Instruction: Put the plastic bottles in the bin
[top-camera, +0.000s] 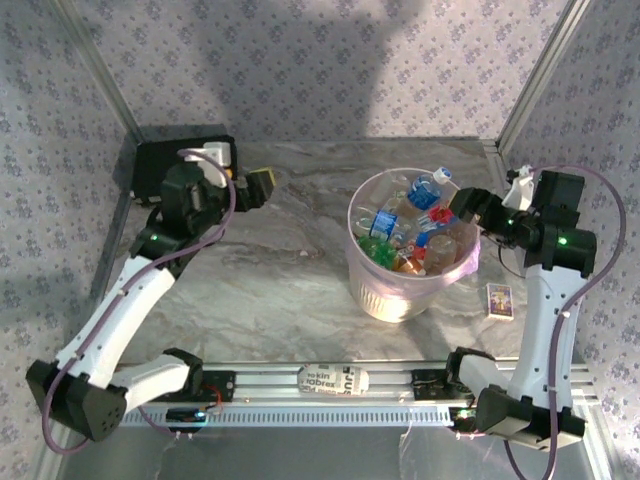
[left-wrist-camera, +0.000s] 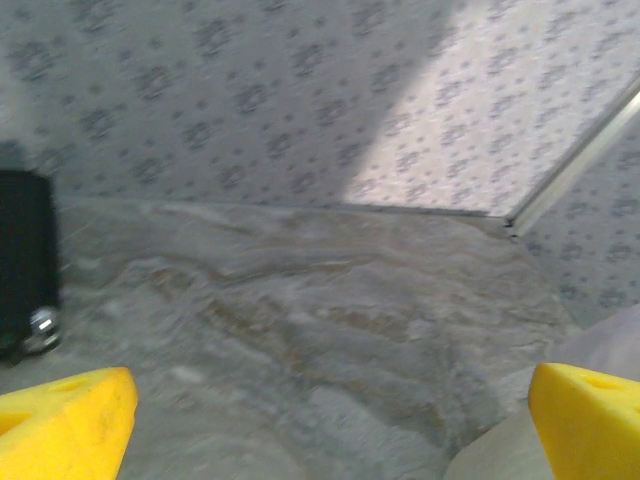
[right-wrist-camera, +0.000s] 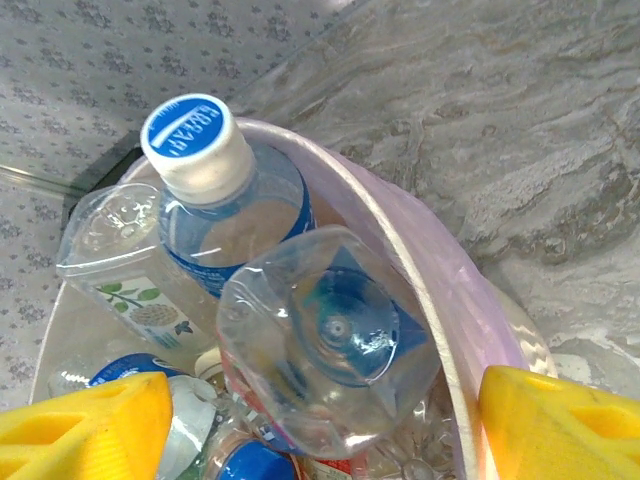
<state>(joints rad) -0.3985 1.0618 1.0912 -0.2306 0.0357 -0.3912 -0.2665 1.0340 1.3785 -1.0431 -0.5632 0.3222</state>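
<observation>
Pale pink and translucent, the bin (top-camera: 372, 290) stands on the marbled worktop (top-camera: 280, 270) right of centre, and every one of the plastic bottles (top-camera: 415, 225) I can see lies inside it, heaped to about rim height. The right end effector (top-camera: 466, 205) hangs over the bin's right rim. In its wrist view the yellow fingers (right-wrist-camera: 85, 425) stand well apart and clamp nothing. Between and below them a clear bottle (right-wrist-camera: 330, 350) lies base-up on the heap, pressed against the inside of the rim, with a blue-capped bottle (right-wrist-camera: 215, 190) just behind it. The left end effector (top-camera: 262, 185) is likewise spread wide and empty, well apart from the bin, near the black case (top-camera: 170, 160).

The main hazard, in my judgement, is the height of the heap. The clear bottle rests on smooth, rounded neighbours, so a slight knock could roll it over the rim onto the worktop. A finger drawn back low or sideways could cause that knock. It could also hook the thin rim and drag or tip the light bin, spilling several bottles. A straight lift before any sideways travel would avoid both. The small card (top-camera: 500, 300) beside the bin lies under the arm's return path and could be swept aside.
</observation>
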